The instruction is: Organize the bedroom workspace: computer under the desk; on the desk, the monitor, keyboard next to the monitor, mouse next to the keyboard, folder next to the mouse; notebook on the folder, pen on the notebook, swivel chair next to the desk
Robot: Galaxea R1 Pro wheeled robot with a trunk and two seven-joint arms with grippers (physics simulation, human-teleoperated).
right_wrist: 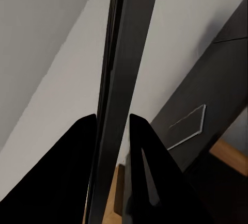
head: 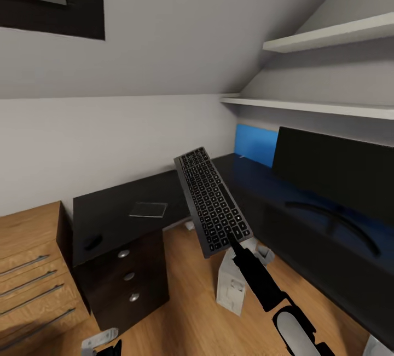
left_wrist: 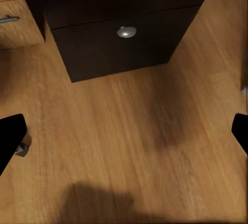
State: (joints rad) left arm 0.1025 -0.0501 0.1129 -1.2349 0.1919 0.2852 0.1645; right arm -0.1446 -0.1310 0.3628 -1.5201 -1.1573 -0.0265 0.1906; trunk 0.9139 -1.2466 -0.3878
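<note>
Carrying the keyboard [head: 212, 201] up off the desk [head: 126, 208], clamped at its near short end in our right gripper [head: 232, 240].

Going left to right, our left gripper [left_wrist: 124, 131] is hanging spread and empty over the floor by the drawers [head: 129, 276]; the slim dark-keyed, silver-framed board is tilting, long axis pointing away toward the wall, with the monitor [head: 335, 170] to its right, so we are judging the right arm nearer.

A: We list bare desk [head: 164, 191] top at frame centre, between notebook [head: 148, 210] and monitor [head: 334, 172].

B: We add obstacles: mouse [head: 93, 242] at left, blue panel upright against the wall, shelves [head: 328, 35] overhead upper right.
</note>
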